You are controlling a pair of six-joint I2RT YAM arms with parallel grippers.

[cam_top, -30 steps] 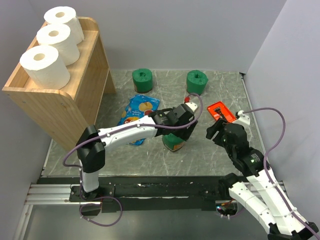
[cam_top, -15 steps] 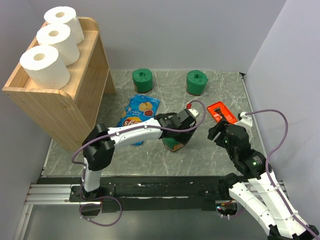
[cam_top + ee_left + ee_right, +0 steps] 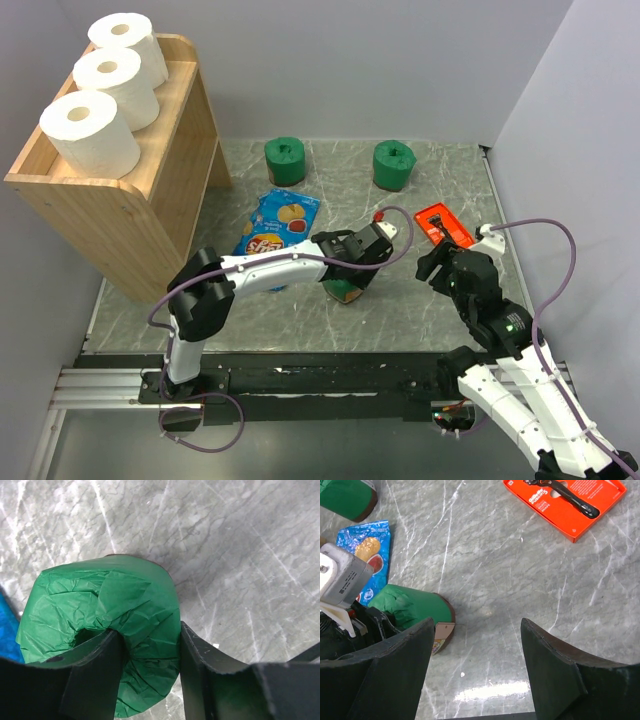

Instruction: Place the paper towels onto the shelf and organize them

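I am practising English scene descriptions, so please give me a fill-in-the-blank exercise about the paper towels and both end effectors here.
1. The shelf holds ___ white paper towels on its top.
2. The left end effector is closed on a paper towel of ___ colour.
3. The right end effector is ___ and holds nothing.
Missing words: three; green; open.

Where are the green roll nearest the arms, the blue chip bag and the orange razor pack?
green roll nearest the arms (image 3: 135, 607), left wrist view, crumpled outer wall.
blue chip bag (image 3: 280, 222), top external view, its middle.
orange razor pack (image 3: 560, 507), right wrist view, its middle.
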